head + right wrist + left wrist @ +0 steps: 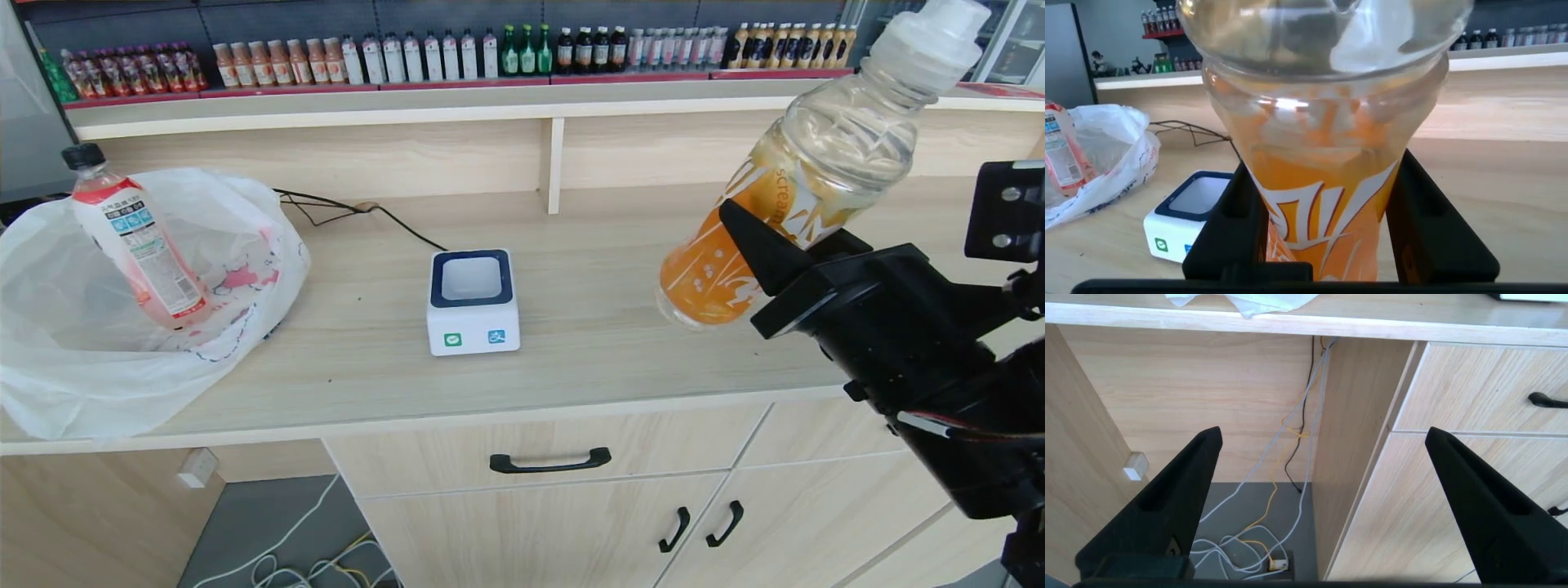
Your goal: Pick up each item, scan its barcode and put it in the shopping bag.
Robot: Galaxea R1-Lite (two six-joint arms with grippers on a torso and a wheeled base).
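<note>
- My right end effector (771, 253) is clamped round the belly of the orange bottle (816, 163), up in the air to the right of the scanner (473, 302) and well apart from it.
- The bottle's long axis is tilted: base toward the scanner, cap up and away.
- Left end effector (1323, 437) hangs wide open and empty, higher than the worktop (588, 327).
- Shopping bag (245, 237) sits left of the scanner with one pink bottle (135, 237) leaning inside.
</note>
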